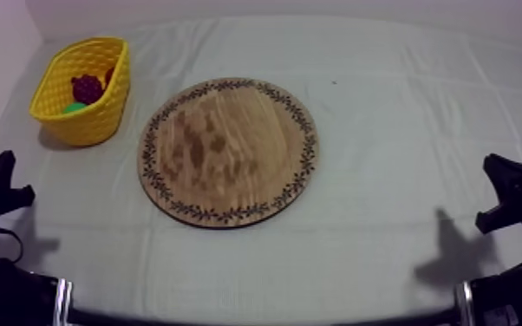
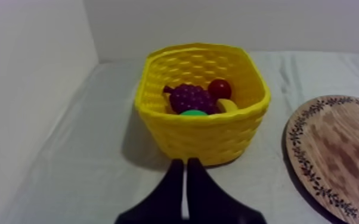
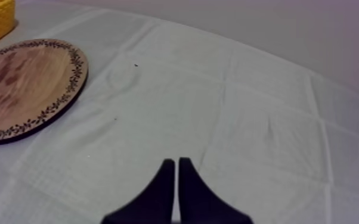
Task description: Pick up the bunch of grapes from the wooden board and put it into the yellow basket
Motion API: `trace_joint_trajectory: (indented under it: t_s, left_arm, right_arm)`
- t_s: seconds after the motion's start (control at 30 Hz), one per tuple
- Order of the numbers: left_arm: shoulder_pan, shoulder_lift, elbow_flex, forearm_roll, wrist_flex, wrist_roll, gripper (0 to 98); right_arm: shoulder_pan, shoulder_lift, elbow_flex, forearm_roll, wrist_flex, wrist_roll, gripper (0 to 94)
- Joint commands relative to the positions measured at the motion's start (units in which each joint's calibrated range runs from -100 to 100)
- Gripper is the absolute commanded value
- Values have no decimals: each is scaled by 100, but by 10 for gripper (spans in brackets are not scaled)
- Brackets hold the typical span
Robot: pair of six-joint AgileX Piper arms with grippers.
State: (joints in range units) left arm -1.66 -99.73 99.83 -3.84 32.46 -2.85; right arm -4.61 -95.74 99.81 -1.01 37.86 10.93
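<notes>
The left claw [image 2: 185, 162] rests with its fingers together in a narrow wedge, holding nothing. Straight ahead of it, near the tips, stands the basket [image 2: 203, 137]. The grapes [image 2: 191, 97] lie inside, just beside a small red fruit [image 2: 220, 89]. The board [image 2: 337, 155] lies ahead to its right. The right claw [image 3: 176, 161], fingers likewise together and empty, has the board ahead to its left on the cloth [image 3: 247, 107].

The yellow basket [image 2: 206, 140] is woven plastic — faintly glossy; wooden board [image 1: 228, 152] matt (blotchy grain); cloth [image 3: 247, 119] creased.
</notes>
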Motion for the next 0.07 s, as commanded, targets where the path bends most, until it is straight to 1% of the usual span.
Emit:
trace_joint_trajectory:
  t_s: [0.0,0.03]
  left_arm:
    - [-54,-1,6,0,-4,11,0]
    - [-89,-1,6,0,-4,3,0]
  right_arm:
    - [2,-1,-3,1,-4,-2,4]
    - [2,-1,-3,1,-4,-2,4]
